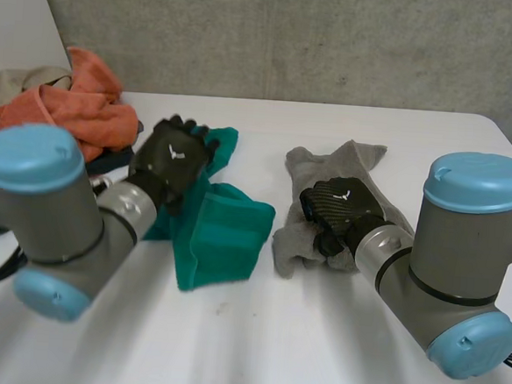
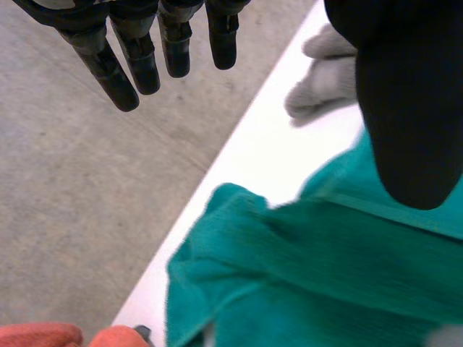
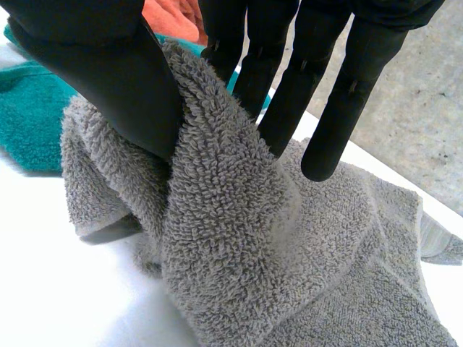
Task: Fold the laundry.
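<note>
A crumpled green towel (image 1: 222,234) lies on the white table (image 1: 254,350) left of centre. My left hand (image 1: 172,158) hovers over its far end, open, with straight fingers (image 2: 137,58) and thumb apart above the green towel (image 2: 325,267). A grey towel (image 1: 346,159) lies bunched right of centre. My right hand (image 1: 338,207) grips its middle. In the right wrist view a ridge of the grey towel (image 3: 224,188) stands pinched between the thumb and the fingers (image 3: 289,94).
A pile of orange and beige laundry (image 1: 77,105) sits at the table's back left corner, close to my left arm. The table's far edge runs just beyond both towels, with grey concrete (image 2: 72,188) behind it.
</note>
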Motion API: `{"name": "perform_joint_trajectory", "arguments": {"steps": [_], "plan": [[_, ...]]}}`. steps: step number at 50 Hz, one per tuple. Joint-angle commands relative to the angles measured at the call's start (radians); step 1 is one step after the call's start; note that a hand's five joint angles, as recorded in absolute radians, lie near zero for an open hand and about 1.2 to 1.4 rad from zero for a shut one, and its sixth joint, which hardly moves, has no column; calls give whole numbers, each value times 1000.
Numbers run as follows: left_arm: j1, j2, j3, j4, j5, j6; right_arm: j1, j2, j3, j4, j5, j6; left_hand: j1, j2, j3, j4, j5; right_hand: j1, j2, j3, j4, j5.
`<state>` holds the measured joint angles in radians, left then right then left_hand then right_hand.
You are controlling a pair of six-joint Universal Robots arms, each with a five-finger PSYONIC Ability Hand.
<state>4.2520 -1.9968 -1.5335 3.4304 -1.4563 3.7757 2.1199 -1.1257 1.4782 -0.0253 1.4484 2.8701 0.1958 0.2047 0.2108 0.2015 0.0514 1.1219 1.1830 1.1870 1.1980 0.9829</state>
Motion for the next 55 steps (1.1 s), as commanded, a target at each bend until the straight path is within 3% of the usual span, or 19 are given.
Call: {"name": "perform_joint_trajectory", "arguments": {"steps": [1,11,15,20,25,34,43,48,55], "plan": [[61,-161,261,-156,117,37,-3,-8,4,2,-13,-5,-21,-30,-36,-27,-51,274,213,209,198,239],[132,-425,650,-575,192,164,-24,-17,31,-2,-17,-8,-21,-30,-36,-27,-51,274,213,209,198,239],[137,-483,716,-617,223,147,-32,-17,34,-4,-26,-8,-21,-30,-36,-27,-51,274,213,209,198,239],[135,-525,739,-600,243,142,-38,-17,40,-8,-33,-15,8,-1,-7,2,-22,274,213,209,198,239],[129,-527,763,-550,209,131,-46,-16,42,-10,-33,-34,1198,1189,1183,1193,1168,274,213,209,198,239],[186,-378,791,-321,-124,-50,-46,-17,42,-10,-33,-41,1200,1192,1185,1195,1170,274,213,209,198,239],[341,-149,869,-137,-180,-198,-46,-25,43,-8,-34,-41,1200,1192,1185,1195,1170,274,213,209,198,239],[420,-151,958,-160,-263,-192,-41,-26,43,-5,-34,-41,1200,1192,1185,1195,1170,274,213,209,198,239],[454,-260,952,-278,-222,-163,-32,-28,43,-4,-40,-41,1200,1192,1185,1195,1170,274,213,209,198,239]]}}
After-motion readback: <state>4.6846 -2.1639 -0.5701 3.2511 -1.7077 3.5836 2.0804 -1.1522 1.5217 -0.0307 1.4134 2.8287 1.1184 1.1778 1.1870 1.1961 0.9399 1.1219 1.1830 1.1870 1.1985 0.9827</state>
